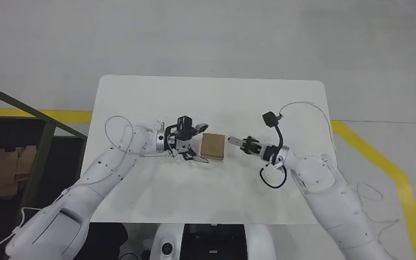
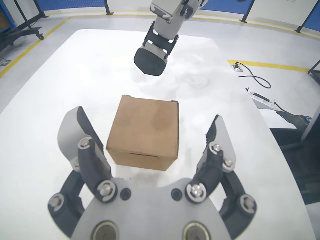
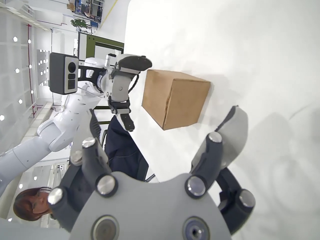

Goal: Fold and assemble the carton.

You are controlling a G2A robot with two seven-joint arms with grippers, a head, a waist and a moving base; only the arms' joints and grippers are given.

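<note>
Here, a small brown carton [image 2: 145,128] sits closed on the white worktop [image 1: 273,97], flanked by the robot's two tools. The left tool [image 1: 199,143] is held well above the worktop with its fingers [image 2: 75,126] spread wide apart, the carton just ahead of it, in line with the gap between them and touching neither finger. That width looks chosen to take the box's full breadth should it need steadying. The right tool [image 1: 231,140] faces it from the carton's far side, near but apart from the box, turned on edge so that one finger sits above the other; its fingers also stand apart and hold nothing. With a tool on each side, the box is bracketed and has little room to slide if one of them presses on it. The carton stands square, its top panel flat and its side seam drawn together, though a corner on the edge farthest from the left tool looks slightly proud. By appearance, the folding is all but finished; any step left is probably just drawing both tools back.
</note>
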